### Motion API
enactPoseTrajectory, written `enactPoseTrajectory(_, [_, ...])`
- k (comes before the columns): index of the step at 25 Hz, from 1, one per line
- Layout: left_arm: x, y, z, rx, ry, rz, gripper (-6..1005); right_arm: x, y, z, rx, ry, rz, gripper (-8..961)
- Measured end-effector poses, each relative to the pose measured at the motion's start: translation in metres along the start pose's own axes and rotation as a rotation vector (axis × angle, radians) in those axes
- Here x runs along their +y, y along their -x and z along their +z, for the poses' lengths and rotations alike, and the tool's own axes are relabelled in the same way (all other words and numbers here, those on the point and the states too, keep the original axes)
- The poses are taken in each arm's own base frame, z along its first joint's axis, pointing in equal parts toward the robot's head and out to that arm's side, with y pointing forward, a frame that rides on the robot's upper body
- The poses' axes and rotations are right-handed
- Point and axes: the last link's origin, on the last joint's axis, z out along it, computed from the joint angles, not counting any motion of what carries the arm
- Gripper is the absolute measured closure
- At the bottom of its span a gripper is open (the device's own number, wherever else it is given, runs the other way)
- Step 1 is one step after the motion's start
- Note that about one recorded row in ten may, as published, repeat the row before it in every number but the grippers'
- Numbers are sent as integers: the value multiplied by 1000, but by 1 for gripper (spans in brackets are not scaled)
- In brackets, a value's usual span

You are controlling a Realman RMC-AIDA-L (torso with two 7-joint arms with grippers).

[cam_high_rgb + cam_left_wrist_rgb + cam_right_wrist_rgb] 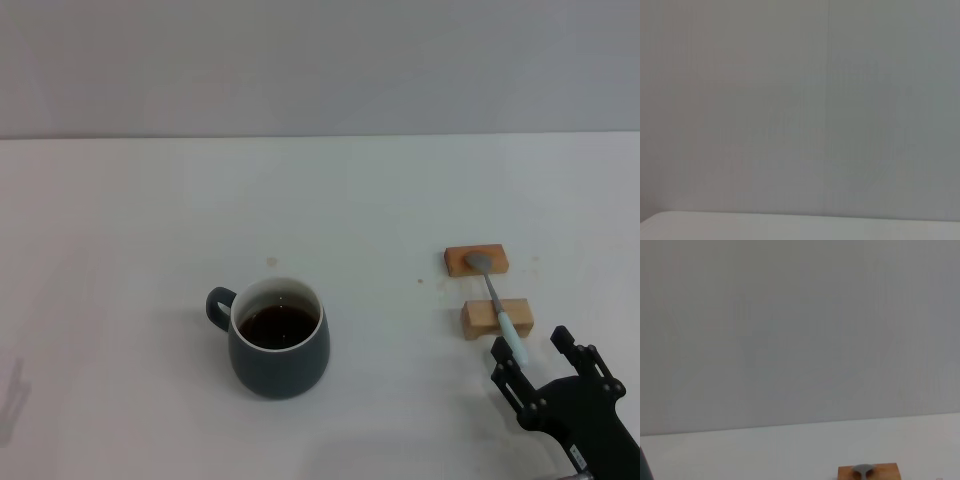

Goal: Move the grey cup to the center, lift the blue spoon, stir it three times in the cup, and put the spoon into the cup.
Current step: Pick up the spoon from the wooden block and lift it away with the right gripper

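Note:
The grey cup (279, 340) stands upright on the white table (150, 220), left of the middle, with dark liquid inside and its handle pointing left. The blue spoon (496, 298) lies across two wooden blocks (477, 261) at the right, its metal bowl on the far block and its pale blue handle end toward me. My right gripper (532, 352) is open at the bottom right, with the handle end between its fingers, touching nothing. The right wrist view catches the spoon's bowl (862, 470) on the far block (869, 473). My left gripper is out of view.
The near wooden block (497, 318) sits between the spoon's handle end and the far block. A pale wall (800, 100) runs behind the table's far edge.

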Motion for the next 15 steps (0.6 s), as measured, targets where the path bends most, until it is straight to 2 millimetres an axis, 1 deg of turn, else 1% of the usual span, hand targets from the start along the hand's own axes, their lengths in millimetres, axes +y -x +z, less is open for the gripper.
enactPoseTrajectory(15, [-1, 0, -2, 1, -7, 1, 140, 0, 1, -1, -6, -1, 0, 192])
